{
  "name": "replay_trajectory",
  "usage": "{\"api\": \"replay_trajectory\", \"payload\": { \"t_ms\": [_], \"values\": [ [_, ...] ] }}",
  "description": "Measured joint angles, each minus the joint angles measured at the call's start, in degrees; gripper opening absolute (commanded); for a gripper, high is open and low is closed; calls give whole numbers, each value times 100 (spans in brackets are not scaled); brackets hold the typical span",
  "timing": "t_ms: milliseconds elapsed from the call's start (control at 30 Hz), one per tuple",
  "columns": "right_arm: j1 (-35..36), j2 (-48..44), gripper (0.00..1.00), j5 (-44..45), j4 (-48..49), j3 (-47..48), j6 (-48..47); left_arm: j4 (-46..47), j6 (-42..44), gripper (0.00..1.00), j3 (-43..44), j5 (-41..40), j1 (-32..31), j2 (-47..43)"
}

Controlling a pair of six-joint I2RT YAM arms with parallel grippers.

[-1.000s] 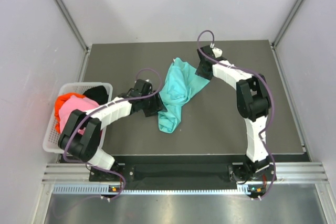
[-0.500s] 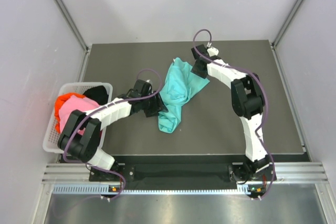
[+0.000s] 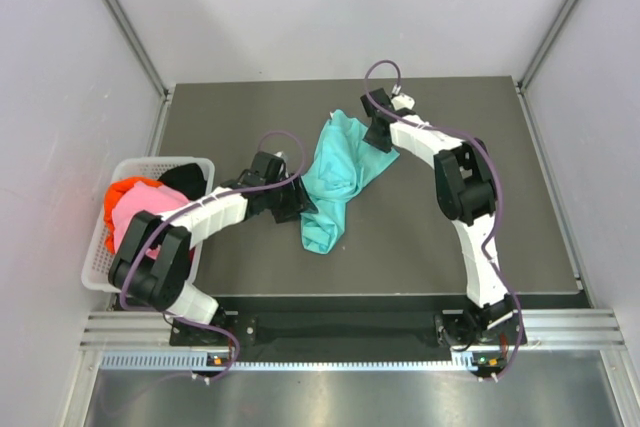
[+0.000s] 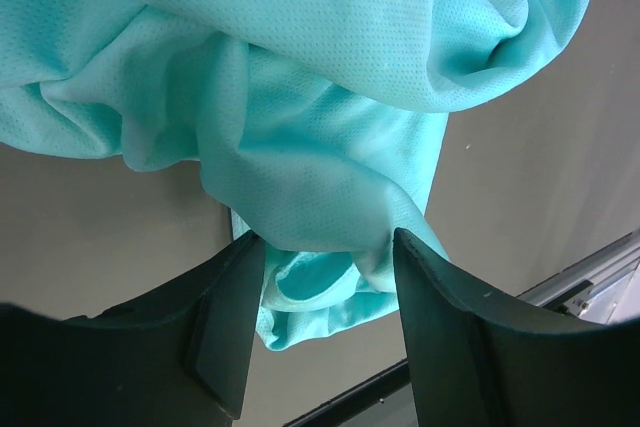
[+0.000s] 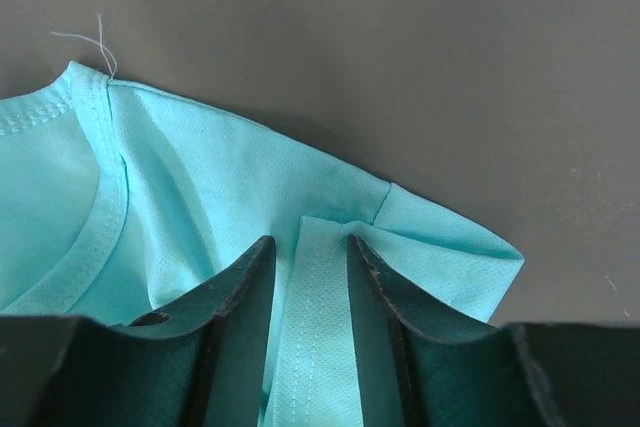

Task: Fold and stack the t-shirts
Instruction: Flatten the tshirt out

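At the middle of the tabletop (image 3: 230, 117) the teal shirt (image 3: 338, 172) lies crumpled into a long strip. Its long axis runs far to near and leans a little left toward the near end. At the far end a flap spreads out to the right. Which end is the neck I cannot tell. The right wrist view shows a curved stitched band on the teal shirt (image 5: 200, 207), but it could be a neck or a sleeve opening.

The left gripper (image 3: 300, 209) sits against the strip's left side, toward its near end. Its jaws stand wide, astride a loose bunch of the teal shirt (image 4: 320, 97). In the left wrist view the cloth fills the gap of the left gripper (image 4: 325, 247) and looks slack rather than squeezed.

The right gripper (image 3: 378, 137) is at the far right flap, on its edge. In its own view the right gripper (image 5: 310, 247) has its jaws narrow, with a raised hemmed fold running straight between them. Whether they pinch it yet I cannot tell.

So each arm has the end nearer to it, the right the far end and the left the near end. To spread the teal shirt flat, the two ends would likely have to be drawn apart along the long axis.

The other shirts (image 3: 130, 209) are heaped in the basket (image 3: 160, 161) at the left edge, well apart.
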Motion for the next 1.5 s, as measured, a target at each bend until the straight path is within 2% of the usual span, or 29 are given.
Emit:
{"api": "replay_trajectory", "payload": {
  "t_ms": [100,133,233,433,567,733,900,1100,1200,1333,1500],
  "values": [
    [0,0,24,44,17,-11,17,-4,4,59,0,0,15,-24],
    [0,0,15,52,24,-17,17,-4,4,59,0,0,20,-39],
    [0,0,0,55,83,-68,20,-9,2,58,0,-11,20,-79],
    [-33,-79,0,59,203,-232,-87,-227,24,59,133,-15,52,-105],
    [-111,-487,0,94,223,-636,-352,-479,68,66,420,-192,140,-140],
    [-415,-1893,0,188,358,-1869,-675,-614,151,68,586,-448,400,-297],
    [-1075,-3709,0,197,656,-3285,-927,-848,175,68,599,-640,446,-323],
    [-1510,-4682,0,120,879,-4522,-1145,-809,90,66,518,-533,420,-323],
    [-1556,-4767,0,-63,920,-4986,-1228,-726,-39,66,337,-442,254,-323],
    [-1556,-4903,0,-243,918,-5453,-1303,-728,-190,67,177,-459,-267,-323],
    [-1567,-5130,0,-391,901,-5639,-1377,-511,-367,69,-68,-437,-737,-433]
  ]
}}
